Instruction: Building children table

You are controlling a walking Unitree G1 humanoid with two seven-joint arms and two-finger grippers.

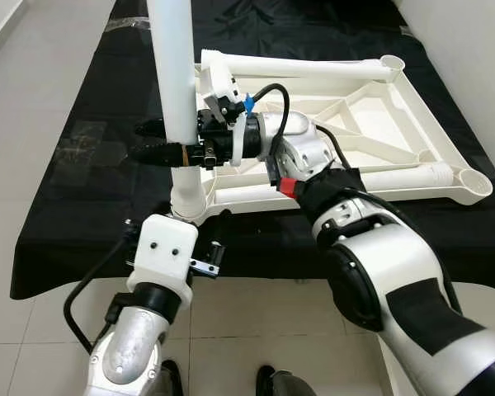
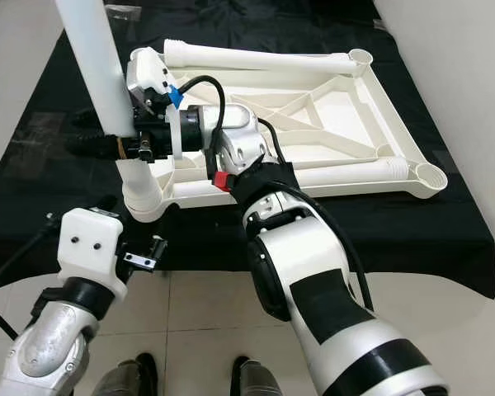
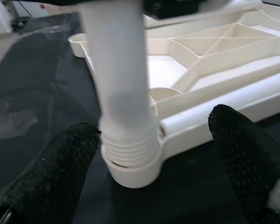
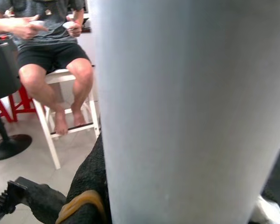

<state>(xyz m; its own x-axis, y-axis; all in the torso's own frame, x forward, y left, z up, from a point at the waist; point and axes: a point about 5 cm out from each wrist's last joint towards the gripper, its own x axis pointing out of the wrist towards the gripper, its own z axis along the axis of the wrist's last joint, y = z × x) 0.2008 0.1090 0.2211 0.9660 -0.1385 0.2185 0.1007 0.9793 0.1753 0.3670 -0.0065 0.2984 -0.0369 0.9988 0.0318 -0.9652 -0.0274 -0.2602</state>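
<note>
While the right tool (image 1: 161, 140) grips the upright leg (image 1: 172, 66), the left tool (image 3: 154, 154) gapes around its threaded base.

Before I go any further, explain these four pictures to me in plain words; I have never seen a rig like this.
This is a humanoid robot with two silver arms. Two pictures look down from its head; the other two come from cameras on its wrists. On a black cloth lies a white plastic table frame, upside down, with loose legs lying in it. One white leg stands upright in a corner socket. The right gripper is clamped around that leg. The left gripper is open, with a finger on each side of the leg's threaded base. In the right wrist picture, a person sits on a stool behind.
</note>
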